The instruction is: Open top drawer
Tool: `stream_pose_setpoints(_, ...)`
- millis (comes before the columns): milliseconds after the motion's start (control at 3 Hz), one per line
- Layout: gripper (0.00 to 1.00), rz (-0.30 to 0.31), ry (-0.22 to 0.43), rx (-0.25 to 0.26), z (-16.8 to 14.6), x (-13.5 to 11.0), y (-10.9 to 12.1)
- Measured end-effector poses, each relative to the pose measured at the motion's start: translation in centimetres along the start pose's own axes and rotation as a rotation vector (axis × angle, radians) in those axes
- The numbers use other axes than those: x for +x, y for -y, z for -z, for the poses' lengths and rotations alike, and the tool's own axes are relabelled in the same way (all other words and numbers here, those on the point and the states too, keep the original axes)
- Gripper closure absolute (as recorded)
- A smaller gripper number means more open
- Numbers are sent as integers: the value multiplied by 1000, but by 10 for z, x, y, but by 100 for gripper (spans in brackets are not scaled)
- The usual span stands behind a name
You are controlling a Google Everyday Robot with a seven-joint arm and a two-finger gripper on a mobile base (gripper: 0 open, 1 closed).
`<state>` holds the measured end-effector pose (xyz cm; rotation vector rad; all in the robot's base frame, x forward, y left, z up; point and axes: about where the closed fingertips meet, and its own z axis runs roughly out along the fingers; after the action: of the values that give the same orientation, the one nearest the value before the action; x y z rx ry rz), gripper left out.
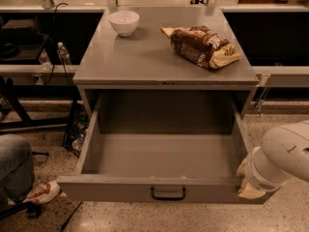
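Note:
The top drawer (125,187) is a wide grey metal drawer, pulled far out of the cabinet toward me. Its deep grey box shows nothing inside. A small black loop handle (168,194) sits at the centre of its front panel. My gripper (247,181) is at the drawer's front right corner, at the end of the white arm (285,156) that comes in from the right. Its tan tips lie against that corner, well to the right of the handle.
The grey cabinet top (145,57) carries a white bowl (124,22) at the back left and a brown snack bag (203,46) at the right. A person's leg and shoe (41,192) are at the lower left. Black racks stand on both sides.

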<state>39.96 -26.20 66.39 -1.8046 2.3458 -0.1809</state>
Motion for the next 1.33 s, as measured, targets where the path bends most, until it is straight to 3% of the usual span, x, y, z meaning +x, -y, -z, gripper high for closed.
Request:
stream_pose_setpoints(667, 5, 1, -2, 2, 1, 0, -1)
stream_pose_setpoints(1333, 0, 14, 14, 11, 21, 5, 13)
